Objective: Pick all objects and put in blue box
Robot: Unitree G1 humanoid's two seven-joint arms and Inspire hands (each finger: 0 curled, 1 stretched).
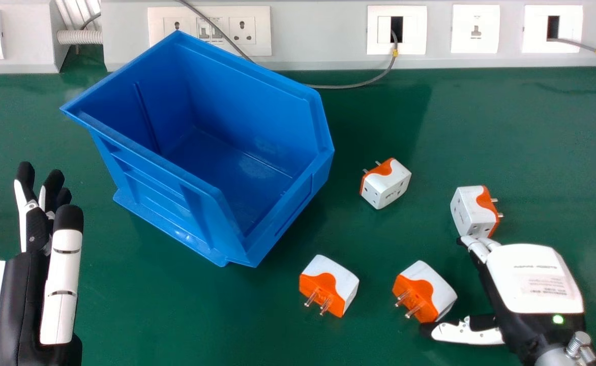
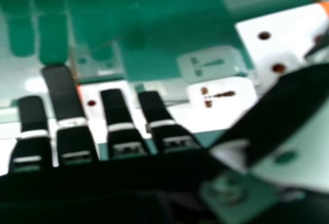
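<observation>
One chunky plug [image 1: 385,183] sits near the blue box [image 1: 201,218], long axis slanting, prongs aimed away and left. Another plug [image 1: 468,211] lies farther right, roughly crosswise, prongs pointing right. The front-left plug [image 1: 336,284] and front-right plug [image 1: 430,290] both aim theirs toward the near left. All smooth white-and-orange blocks with metal prongs; the box is angular, ribbed plastic. Right hand [image 1: 537,279]: fingers pretty straight, thumb spread wide. Left hand [image 1: 21,300]: fingers stretched out, holding nothing.
</observation>
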